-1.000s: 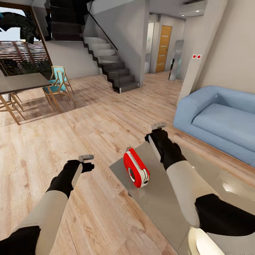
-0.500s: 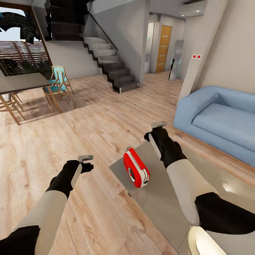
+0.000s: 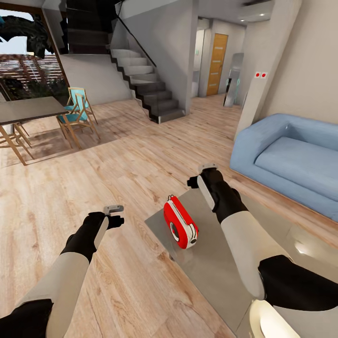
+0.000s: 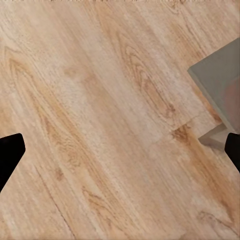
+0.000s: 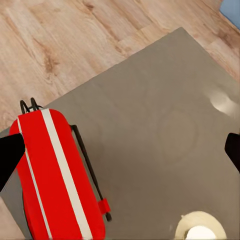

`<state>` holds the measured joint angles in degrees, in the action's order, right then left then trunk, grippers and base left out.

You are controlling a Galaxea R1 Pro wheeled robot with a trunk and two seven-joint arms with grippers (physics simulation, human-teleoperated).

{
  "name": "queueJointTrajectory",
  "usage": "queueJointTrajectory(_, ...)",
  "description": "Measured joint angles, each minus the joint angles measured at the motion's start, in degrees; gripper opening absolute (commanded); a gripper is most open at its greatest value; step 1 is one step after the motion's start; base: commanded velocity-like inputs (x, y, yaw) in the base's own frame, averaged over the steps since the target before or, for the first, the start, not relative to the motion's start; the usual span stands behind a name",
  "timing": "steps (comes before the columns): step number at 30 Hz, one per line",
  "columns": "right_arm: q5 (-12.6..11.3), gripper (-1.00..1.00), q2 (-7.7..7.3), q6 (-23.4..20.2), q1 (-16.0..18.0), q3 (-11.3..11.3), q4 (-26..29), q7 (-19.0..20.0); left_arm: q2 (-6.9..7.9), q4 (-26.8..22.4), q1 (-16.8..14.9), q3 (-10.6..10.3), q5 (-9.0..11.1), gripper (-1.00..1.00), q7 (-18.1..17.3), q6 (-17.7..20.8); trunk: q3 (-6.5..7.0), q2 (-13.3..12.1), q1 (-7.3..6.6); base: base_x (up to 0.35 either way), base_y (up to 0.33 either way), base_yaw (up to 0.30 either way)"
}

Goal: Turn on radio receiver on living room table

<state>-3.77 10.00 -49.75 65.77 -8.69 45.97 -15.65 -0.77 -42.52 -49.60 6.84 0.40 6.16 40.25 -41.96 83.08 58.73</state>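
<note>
Since a second ago your right gripper (image 3: 203, 172) has drifted slightly toward the left arm's side, from beyond the table's far corner toward the radio's (image 3: 180, 228) line; radio, table and left arm hold their places. The radio stands on its edge near the corner of the low grey table (image 3: 220, 272), dial face turned toward the left arm. In the right wrist view the radio (image 5: 57, 175) lies below and to one side of the fingertips (image 5: 9, 155), which sit wide apart, so that gripper is open and empty. Your left gripper (image 3: 114, 212) hangs over bare plank floor (image 4: 100, 125) beside the table; its fingertips also show spread, holding nothing. My judgement: you are aligning, not yet reaching. No contact with the radio exists, and the switch remains untouched.
</note>
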Motion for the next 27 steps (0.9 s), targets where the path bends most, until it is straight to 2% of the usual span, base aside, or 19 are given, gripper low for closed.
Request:
queueJointTrajectory(6, -1.6, 1.0, 0.0, -0.51, -0.02, -0.01, 1.43, 0.28, -0.04, -0.02, -0.01, -0.06, 0.04, 1.0, 0.0, 0.0, 0.0, 0.0, 0.0, 0.0, 0.0, 0.0)
queueJointTrajectory(13, -1.74, 1.0, 0.0, -1.71, -0.01, -0.01, 1.63, 0.39, -0.17, -0.17, -0.01, -0.07, 0.04, 1.0, 0.0, 0.0, 0.0, 0.0, 0.0, 0.0, 0.0, 0.0)
queueJointTrajectory(17, -1.7, 1.0, 0.0, -2.41, -0.02, -0.02, 1.66, 3.09, -0.36, -0.67, 0.03, -0.15, 0.05, 1.0, 0.0, 0.03, 0.0, 0.0, 0.0, 0.0, 0.0, 0.0)
queueJointTrajectory(27, -1.61, 1.0, 0.0, -2.39, -0.03, -0.17, 0.96, 3.63, -0.38, -1.78, 0.0, -0.33, 0.04, 1.0, -0.01, 0.09, 0.0, 0.0, 0.0, 0.0, 0.0, 0.0)
